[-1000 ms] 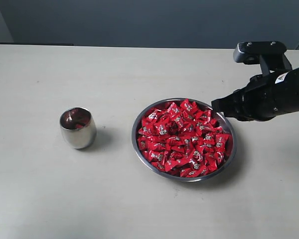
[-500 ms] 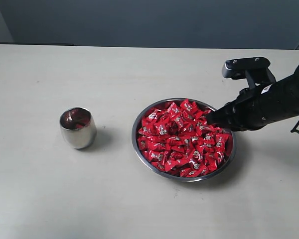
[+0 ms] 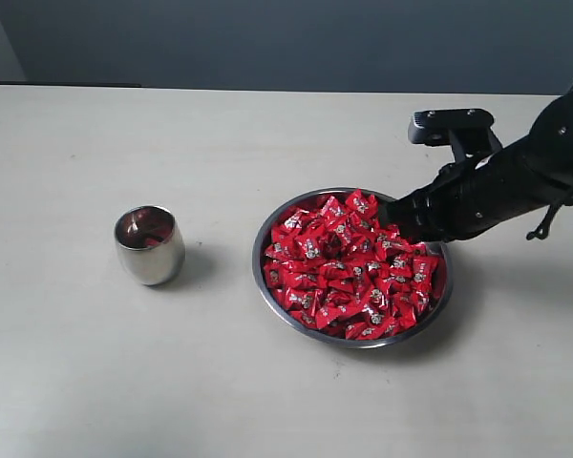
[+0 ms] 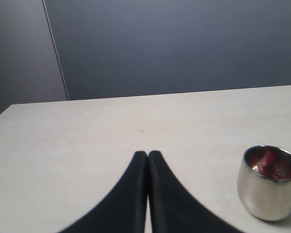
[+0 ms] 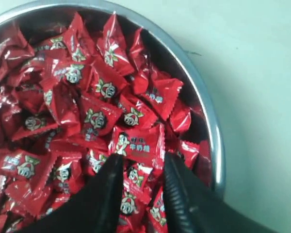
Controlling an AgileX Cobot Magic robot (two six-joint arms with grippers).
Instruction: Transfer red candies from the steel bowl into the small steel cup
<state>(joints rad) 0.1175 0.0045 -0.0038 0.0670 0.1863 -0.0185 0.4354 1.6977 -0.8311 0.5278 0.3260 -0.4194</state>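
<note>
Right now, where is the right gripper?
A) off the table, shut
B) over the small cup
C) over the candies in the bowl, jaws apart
C: the right gripper hangs open low over the red candies in the steel bowl, far from the small steel cup.

Looks like robot lab bench: bare pale tabletop [image 3: 76, 382], plain grey wall [image 3: 267, 38], black robot arm [image 3: 501, 196].
</note>
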